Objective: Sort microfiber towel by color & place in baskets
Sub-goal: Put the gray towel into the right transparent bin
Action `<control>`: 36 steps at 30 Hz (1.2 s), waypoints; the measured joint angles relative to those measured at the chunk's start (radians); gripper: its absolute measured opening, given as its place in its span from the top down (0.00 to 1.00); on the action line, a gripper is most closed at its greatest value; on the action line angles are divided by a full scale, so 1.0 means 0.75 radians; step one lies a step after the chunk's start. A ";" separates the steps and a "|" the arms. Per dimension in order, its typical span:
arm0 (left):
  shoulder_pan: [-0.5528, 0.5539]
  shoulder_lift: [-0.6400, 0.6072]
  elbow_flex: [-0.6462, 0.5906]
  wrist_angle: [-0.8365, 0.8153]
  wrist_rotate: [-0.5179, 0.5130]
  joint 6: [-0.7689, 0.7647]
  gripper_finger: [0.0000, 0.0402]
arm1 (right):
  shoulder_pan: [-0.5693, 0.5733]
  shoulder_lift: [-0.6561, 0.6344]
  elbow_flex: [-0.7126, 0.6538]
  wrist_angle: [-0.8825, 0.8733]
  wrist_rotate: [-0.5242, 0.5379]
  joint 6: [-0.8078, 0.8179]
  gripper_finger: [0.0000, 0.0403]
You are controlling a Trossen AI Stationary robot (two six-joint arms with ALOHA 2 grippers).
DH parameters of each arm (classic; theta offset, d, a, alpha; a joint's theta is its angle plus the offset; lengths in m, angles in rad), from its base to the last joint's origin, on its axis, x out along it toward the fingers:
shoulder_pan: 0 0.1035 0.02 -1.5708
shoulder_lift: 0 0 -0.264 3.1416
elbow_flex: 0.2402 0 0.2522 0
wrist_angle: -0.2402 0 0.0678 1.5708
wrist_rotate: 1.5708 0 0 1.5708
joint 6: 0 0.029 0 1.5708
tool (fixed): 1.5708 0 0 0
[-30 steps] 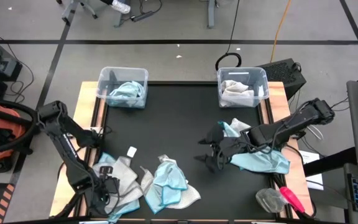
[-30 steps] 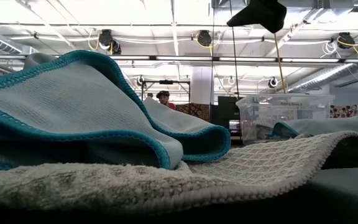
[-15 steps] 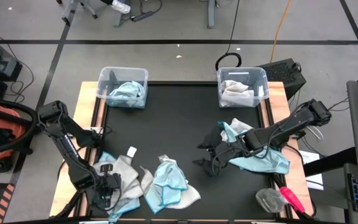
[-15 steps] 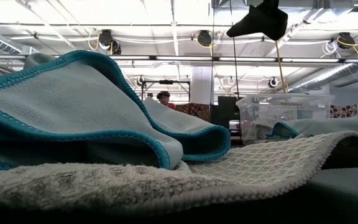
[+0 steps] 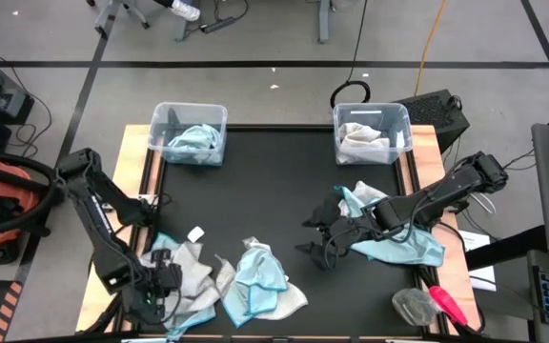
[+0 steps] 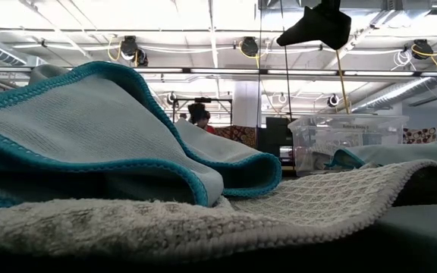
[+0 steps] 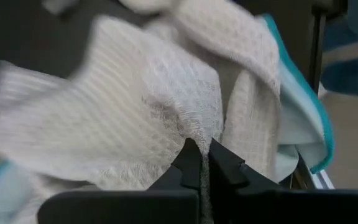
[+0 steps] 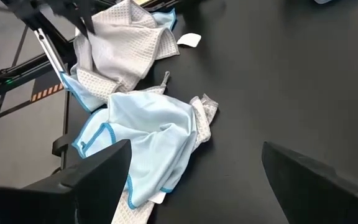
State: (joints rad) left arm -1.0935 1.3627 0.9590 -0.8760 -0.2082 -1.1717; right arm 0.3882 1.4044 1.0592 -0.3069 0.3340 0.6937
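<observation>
A grey-white waffle towel (image 5: 196, 274) lies bunched at the table's near left, over a blue towel edge (image 7: 303, 124). My left gripper (image 5: 168, 280) is down at it, shut on it. A light blue towel (image 5: 255, 276) lies on another grey one just to the right. My right gripper (image 5: 306, 238) hovers open over bare mat near the table's middle, and another blue towel (image 5: 403, 250) lies under its arm. The left basket (image 5: 189, 116) holds a blue towel, and the right basket (image 5: 372, 114) holds a grey-white one. My left gripper pinches a gathered fold of the grey-white towel (image 7: 194, 127) between its two fingertips (image 7: 190, 155). The cloth puckers into creases at the pinch. The rest of the towel spreads away from the fingers, resting on the towels and the mat.
A small white tag (image 5: 195, 233) lies on the mat by the grey towel. At the near right corner are a clear lump and a red tool (image 5: 446, 305). The black mat (image 5: 274, 181) between the baskets and the towels is bare. A person stands far behind the table (image 6: 199, 117).
My left gripper has shut on the grey-white towel, and the cloth by it has bunched and shifted a little. My right gripper has barely moved, still open.
</observation>
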 joint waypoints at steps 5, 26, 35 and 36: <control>0.000 -0.082 0.180 -0.292 -0.221 0.001 0.99 | 0.000 0.000 0.000 0.002 0.001 -0.002 0.13; 0.276 -0.173 0.838 -0.924 -1.071 0.475 0.99 | 0.000 0.000 0.000 0.046 0.012 -0.029 0.13; 0.620 -0.229 1.032 -0.926 -1.261 0.899 0.99 | -0.003 0.000 0.000 0.024 0.012 -0.101 0.13; 0.663 -0.237 1.054 -0.926 -1.270 0.942 0.99 | -0.004 0.000 0.000 0.018 0.012 -0.104 0.13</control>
State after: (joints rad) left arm -0.5963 1.1853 1.7494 -1.5707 -1.1607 -0.4650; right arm 0.3855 1.4043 1.0592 -0.2933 0.3431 0.6155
